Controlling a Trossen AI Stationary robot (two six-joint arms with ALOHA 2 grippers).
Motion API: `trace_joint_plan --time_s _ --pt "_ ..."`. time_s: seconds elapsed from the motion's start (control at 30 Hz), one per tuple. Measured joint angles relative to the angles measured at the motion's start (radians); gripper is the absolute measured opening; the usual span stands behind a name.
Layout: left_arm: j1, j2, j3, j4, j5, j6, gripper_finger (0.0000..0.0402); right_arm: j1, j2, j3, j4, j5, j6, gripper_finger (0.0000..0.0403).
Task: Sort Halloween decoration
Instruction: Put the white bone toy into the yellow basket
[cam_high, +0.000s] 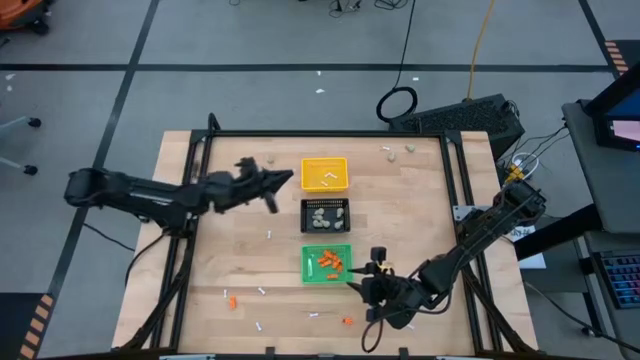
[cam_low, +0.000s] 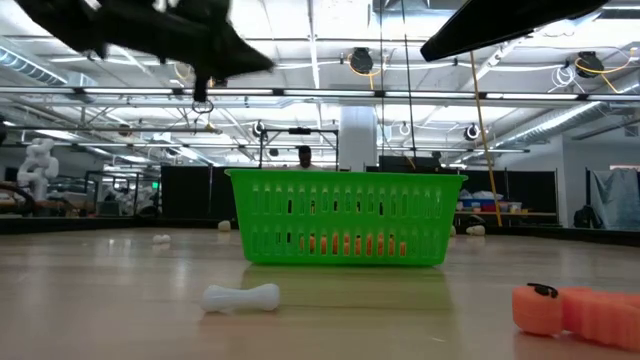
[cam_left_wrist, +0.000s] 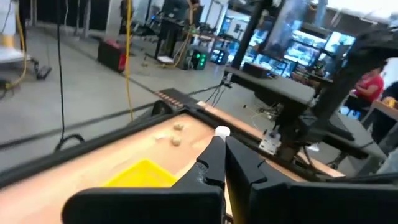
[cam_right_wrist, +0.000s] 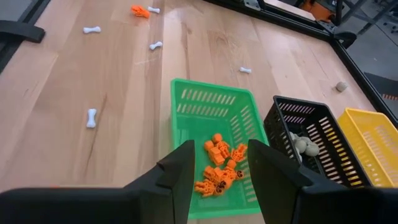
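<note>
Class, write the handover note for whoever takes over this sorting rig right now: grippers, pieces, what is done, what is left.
Left gripper: shut on a small white piece, raised beside the yellow tray.
Right gripper: open, empty, over the green tray.
Done: orange pieces lie in the green tray, beige lumps in the black tray, white sticks in the yellow tray.
Left: white bones and orange bits are scattered on the table; three beige lumps sit at its far edge.

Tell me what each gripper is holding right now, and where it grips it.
The left gripper pinches a white stick by one end; the right gripper is open, holding nothing.
</note>
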Motion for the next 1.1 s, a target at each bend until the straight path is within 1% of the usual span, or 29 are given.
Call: trace_joint_plan --time_s 0.1,0.27,0.4,0.5,0.67,0.83,0.93,1.0,1.1 --pt "0.072 0.143 0.007 0.085 0.052 -0.066 0.0 -0.004 0.0 0.0 0.0 0.0 0.003 0.0137" --pt "0.172 0.352 0.074 0.092 0.122 -0.094 0.0 -0.003 0.0 0.0 0.0 0.0 0.007 0.0137" --pt "0.206 0.498 0.14 0.089 0.21 -0.094 0.0 -0.004 0.0 0.0 0.0 0.0 0.011 0.0137" --pt "0.213 0.564 0.177 0.081 0.227 -0.089 0.0 -0.004 0.0 0.0 0.0 0.0 0.011 0.0137" --pt "0.212 0.578 0.205 0.05 0.215 -0.07 0.0 -0.003 0.0 0.0 0.0 -0.002 0.011 0.0137" --pt "0.215 0.577 0.249 -0.115 0.203 -0.051 0.0 -0.003 0.0 0.0 0.0 -0.003 0.006 0.0137" --pt "0.212 0.581 0.272 -0.203 0.157 -0.015 0.0 -0.003 0.0 0.0 0.0 -0.003 0.002 0.0137" --pt "0.212 0.581 0.28 -0.234 0.139 -0.012 0.0 -0.003 0.0 0.0 0.0 -0.003 0.002 0.0137" --pt "0.218 0.581 0.296 -0.271 0.139 -0.012 0.0 -0.003 0.0 0.0 0.0 -0.003 0.006 0.0137"
